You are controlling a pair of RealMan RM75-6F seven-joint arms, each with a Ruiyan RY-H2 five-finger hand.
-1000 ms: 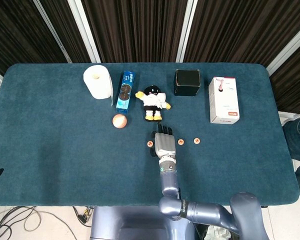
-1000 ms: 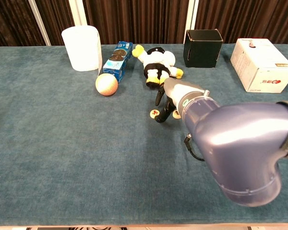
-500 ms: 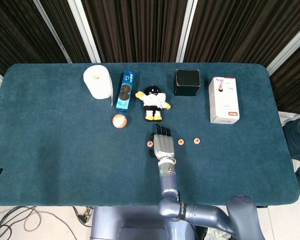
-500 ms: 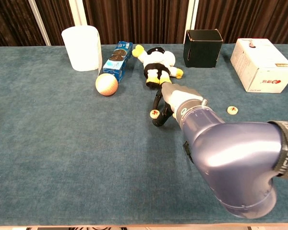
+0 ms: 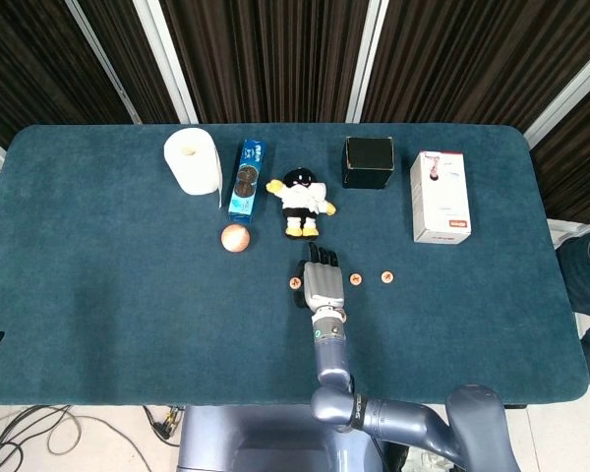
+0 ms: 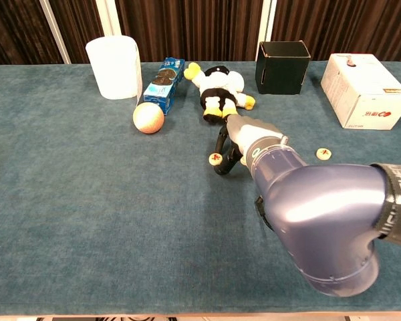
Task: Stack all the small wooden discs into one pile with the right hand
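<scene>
Blocking much of the chest view, right arm, right hand [image 5: 322,282] beside left disc [image 6: 215,158], grip unclear

Plush toy [image 5: 300,203] and ball [image 5: 235,238] stand just beyond the discs [image 5: 355,280].

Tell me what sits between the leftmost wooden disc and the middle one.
The right hand lies between them: in the head view the leftmost disc is just off its left edge, and the middle disc is on its right, with a strip of bare cloth between.
</scene>
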